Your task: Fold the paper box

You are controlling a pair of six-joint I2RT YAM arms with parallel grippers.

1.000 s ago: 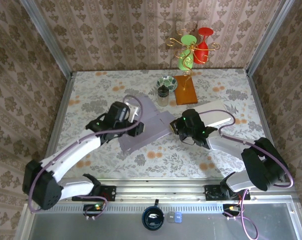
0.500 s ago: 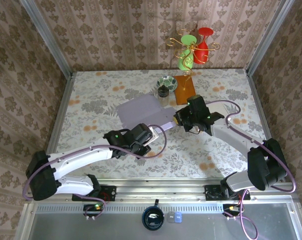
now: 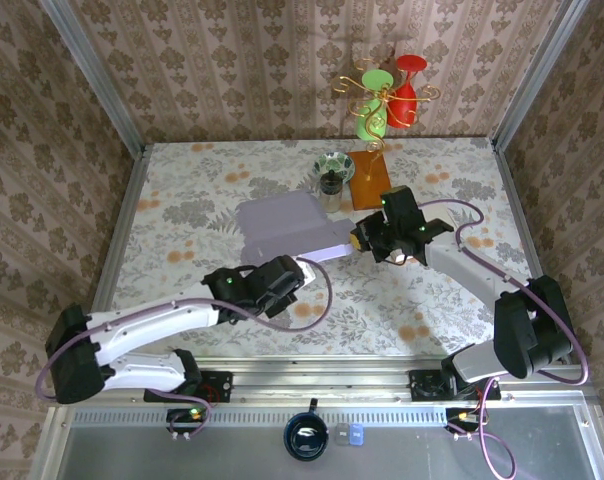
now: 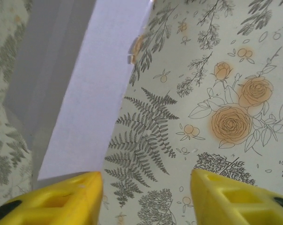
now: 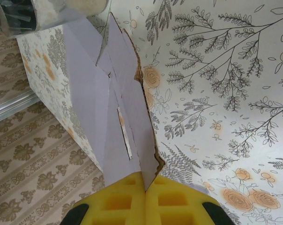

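Note:
The lavender paper box lies partly folded in the middle of the table, its flaps standing up in the right wrist view. My right gripper is at the box's right end, its yellow jaws shut on a torn-edged flap. My left gripper hovers just in front of the box's near edge. Its jaws stand open over the flowered tablecloth with nothing between them. The left fingertip is close to the corner of a lavender panel.
A small glass jar and a patterned bowl stand just behind the box. An orange-brown block lies next to them. A gold stand with red and green glasses is at the back wall. Metal rails frame the table.
My left gripper let go of the box, pulled back toward the near side and opened. My right gripper kept hold of the box's right end and moved only a little.

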